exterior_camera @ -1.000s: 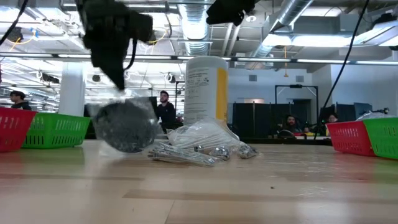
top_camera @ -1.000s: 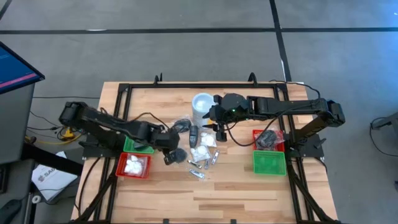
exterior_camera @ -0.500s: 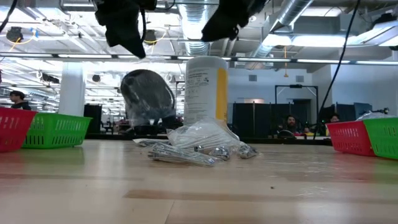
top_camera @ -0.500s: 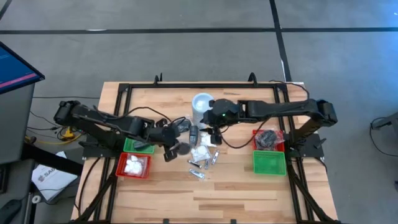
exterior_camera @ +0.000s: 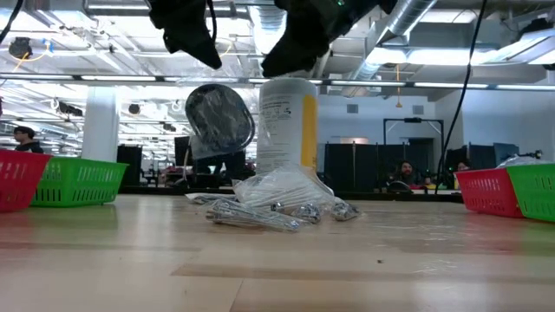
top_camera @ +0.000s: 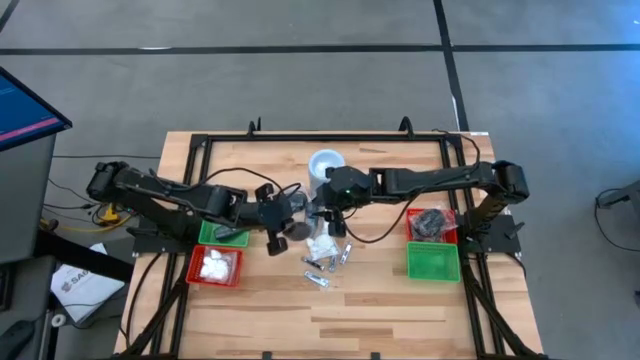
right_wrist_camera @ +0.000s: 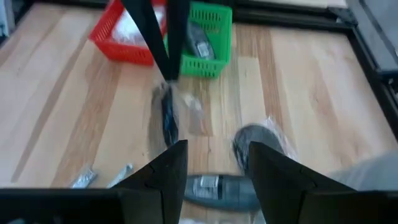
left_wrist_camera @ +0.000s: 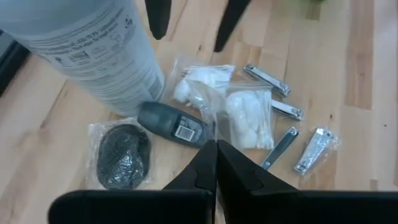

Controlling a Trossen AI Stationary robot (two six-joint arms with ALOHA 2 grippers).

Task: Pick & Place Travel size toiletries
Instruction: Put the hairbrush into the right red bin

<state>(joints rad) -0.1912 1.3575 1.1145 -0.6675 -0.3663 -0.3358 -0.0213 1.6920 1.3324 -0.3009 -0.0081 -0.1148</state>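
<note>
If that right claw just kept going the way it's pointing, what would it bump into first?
Probably the dark oblong bottle lying on the table, just beyond the open right gripper; a bagged black round piece lies beside it. Depth is hard to judge.

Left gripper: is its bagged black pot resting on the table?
No. The bagged black pot hangs from the left gripper, above the table.

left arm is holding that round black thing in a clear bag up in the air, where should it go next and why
Probably swing left and carry it over the green mesh basket on its own side. The left gripper is shut on the clear bag holding the round black pot, which hangs clear of the wooden table. That basket already holds a dark item. The right gripper, open, hovers over the pile beside the tall white canister.
</note>
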